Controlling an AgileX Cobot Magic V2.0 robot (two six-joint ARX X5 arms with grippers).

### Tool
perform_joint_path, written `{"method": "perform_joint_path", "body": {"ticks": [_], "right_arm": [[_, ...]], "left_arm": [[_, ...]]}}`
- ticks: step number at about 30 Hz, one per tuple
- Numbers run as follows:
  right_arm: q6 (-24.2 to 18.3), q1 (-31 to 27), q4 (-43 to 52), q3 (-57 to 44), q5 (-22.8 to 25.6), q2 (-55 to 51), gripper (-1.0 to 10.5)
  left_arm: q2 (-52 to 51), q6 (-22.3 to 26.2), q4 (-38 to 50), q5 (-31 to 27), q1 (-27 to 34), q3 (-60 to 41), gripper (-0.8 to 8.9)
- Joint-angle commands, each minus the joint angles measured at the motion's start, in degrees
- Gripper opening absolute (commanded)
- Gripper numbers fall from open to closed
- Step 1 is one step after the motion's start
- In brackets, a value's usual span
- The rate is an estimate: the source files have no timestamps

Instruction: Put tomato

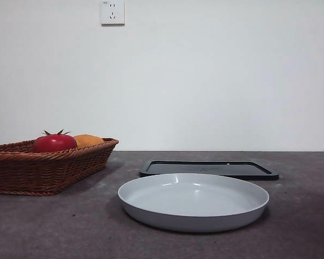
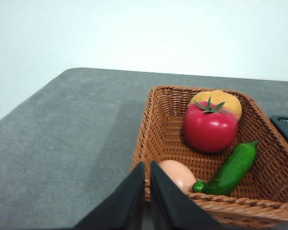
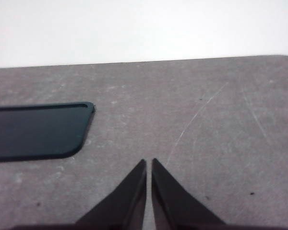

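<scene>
Over in the wicker basket (image 2: 158, 124) sits the tomato (image 2: 210, 127), upright with its stem up, touching the orange-yellow fruit (image 2: 226, 100) behind it, with a cucumber (image 2: 230, 168) and an egg (image 2: 178, 175) nearer the left gripper (image 2: 147, 165). Looks glossy and round, so I'd guess slippery and prone to rolling; probably light and firm. Best bet is squeezing across the widest part of its sides, staying off the leafy stem. The left gripper hangs just outside the basket rim, fingers nearly pressed together, holding nothing. The right gripper (image 3: 149, 162) hovers over bare grey surface (image 3: 206, 124) near the black tray (image 3: 36, 132), fingers also narrow and empty. The grey plate (image 1: 193, 200) waits in front.
</scene>
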Motion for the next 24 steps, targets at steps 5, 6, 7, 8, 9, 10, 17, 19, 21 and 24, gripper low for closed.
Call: {"method": "perform_joint_path", "body": {"ticks": [5, 6, 7, 8, 9, 10, 17, 19, 21, 24], "right_arm": [[6.80, 0.94, 0.42, 7.43, -1.51, 3.80, 0.1], [6.82, 1.25, 0.15, 9.14, -2.16, 5.60, 0.1], [6.82, 1.55, 0.00, 10.71, -2.84, 7.48, 0.1], [6.82, 1.86, -0.24, 12.13, -3.30, 9.25, 0.1], [6.78, 2.19, -0.46, 13.64, -3.96, 11.10, 0.1], [6.78, 2.58, -0.66, 15.30, -4.81, 13.31, 0.1], [6.64, 5.84, -2.82, 26.73, -13.60, 29.22, 0.1], [6.49, 6.86, -4.22, 30.14, -15.58, 33.62, 0.1], [6.25, 7.80, -5.11, 33.07, -16.87, 37.20, 0.1], [6.03, 9.40, -7.23, 38.16, -18.95, 42.40, 0.1]], "left_arm": [[3.08, -6.32, 0.48, -0.07, -0.07, 4.87, 0.16], [4.15, -6.84, 0.50, -0.04, -0.20, 5.81, 0.16], [5.27, -6.93, 0.48, -0.04, -0.31, 6.82, 0.16], [6.45, -6.91, 0.50, -0.04, -0.39, 7.76, 0.16], [7.98, -6.93, 0.50, -0.04, -0.48, 9.03, 0.16], [9.57, -6.91, 0.48, 0.00, -0.61, 10.38, 0.16], [23.85, -6.86, -1.62, 2.67, -1.73, 22.40, 0.16], [29.07, -6.86, -2.23, 6.16, -2.03, 26.86, 0.16], [33.51, -6.86, -3.30, 9.05, -2.43, 30.71, 0.16], [40.70, -6.88, -5.73, 13.81, -3.39, 36.89, 0.16]]}}
